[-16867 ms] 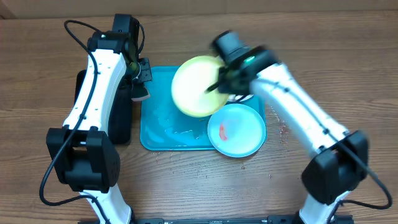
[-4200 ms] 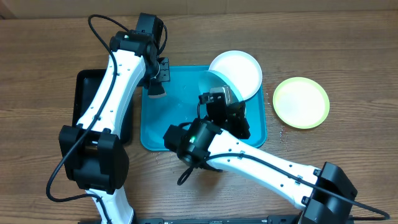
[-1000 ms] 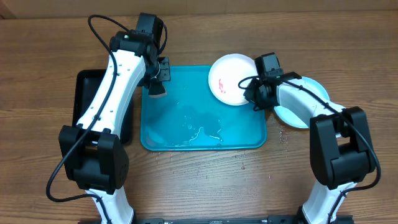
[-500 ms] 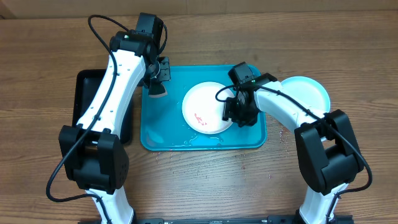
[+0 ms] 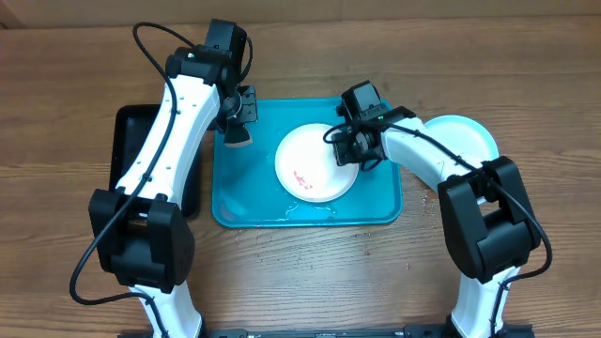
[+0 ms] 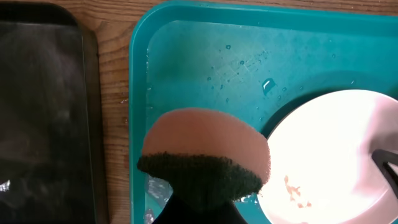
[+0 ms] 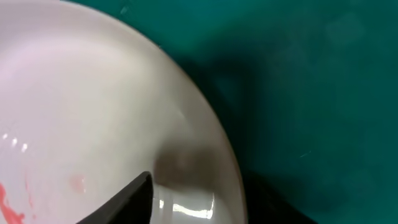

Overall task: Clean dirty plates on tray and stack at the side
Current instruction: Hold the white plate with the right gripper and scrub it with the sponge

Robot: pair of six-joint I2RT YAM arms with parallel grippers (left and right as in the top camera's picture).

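A white round plastic plate [image 5: 315, 163], smeared red, lies flat mid-frame in a wet, large teal-blue rectangular plastic tray [image 5: 254, 202]. The right arm bends in from the right. The right claw [image 5: 349, 150] straddles the plate's right rim, closing but not yet pinching it. The left arm reaches up the left side, the left claw [image 5: 236, 130] clamped on a peach sponge with dark green scouring face [image 6: 205, 155] over the tray's upper left corner. A pale blue-mint plate [image 5: 472, 134] rests on the table [image 5: 526, 75] at right.
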